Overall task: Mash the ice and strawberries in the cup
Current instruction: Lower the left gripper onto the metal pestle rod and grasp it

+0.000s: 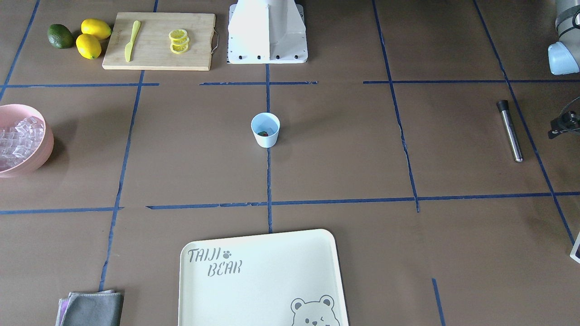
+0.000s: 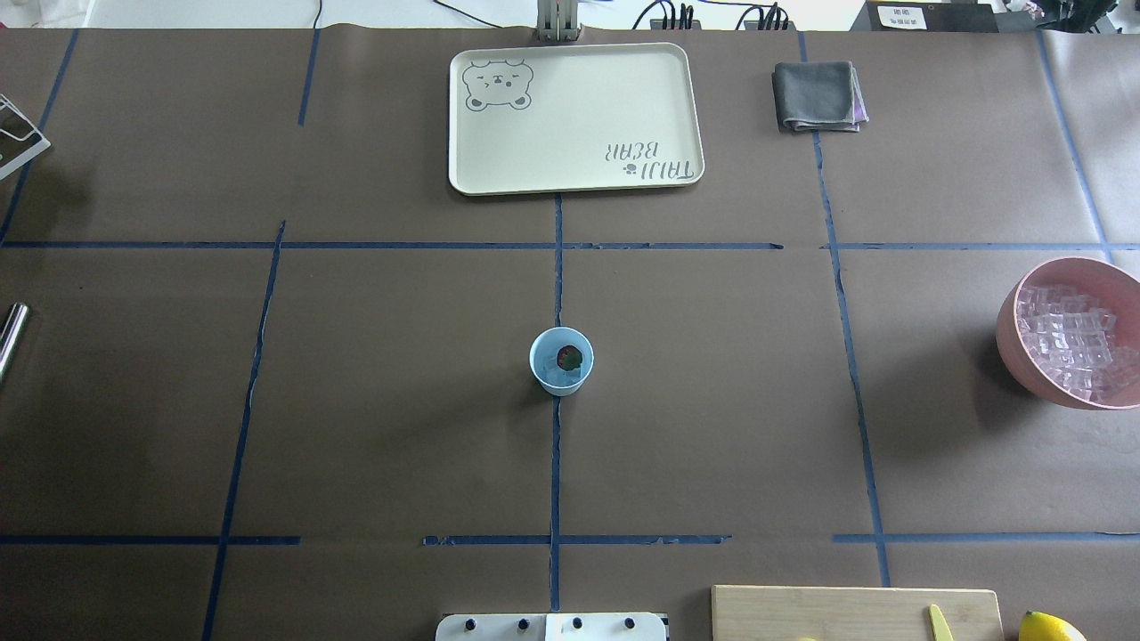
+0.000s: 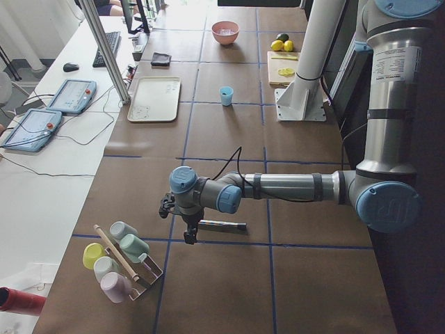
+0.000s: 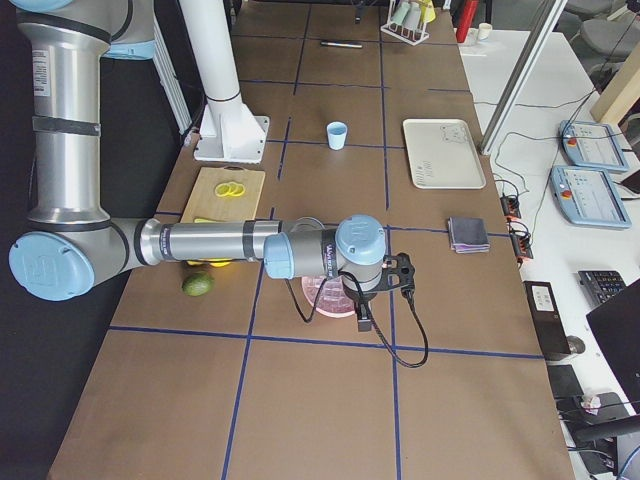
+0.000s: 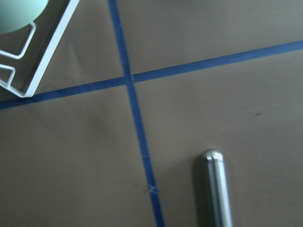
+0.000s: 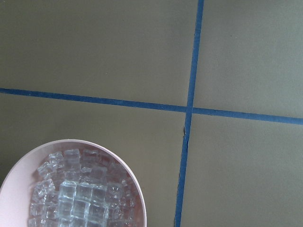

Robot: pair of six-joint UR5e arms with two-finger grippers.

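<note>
Nearest the lens in the front-facing view: cream tray printed with a bear, and a folded grey cloth to one side.

Mid-table, on a blue tape line: light-blue cup, upright, well apart from everything else. Inside it, seen from overhead: one dark red strawberry.

Ice heaped in the pink bowl at one end of the table. Whether any also lies in the cup: too small to tell.

At the opposite end: steel muddler with a black cap, lying flat. Left gripper hovering just beside it, above the table. Right gripper hanging over the pink bowl's edge.

Jaw opening of either: cannot be told, with no fingers in either wrist view. Nothing seen in hold.

Handling, as judged:
- Muddler stiff and smooth, probably slippery and prone to rolling. Best pinched across the shaft near mid-length.
- Cup light and thin-walled, liable to tip or skid under downward pressing. Best steadied by its outer wall.
- Ice hard and slick, apt to jump aside.
- Strawberry small, easily pushed around rather than crushed.
</note>
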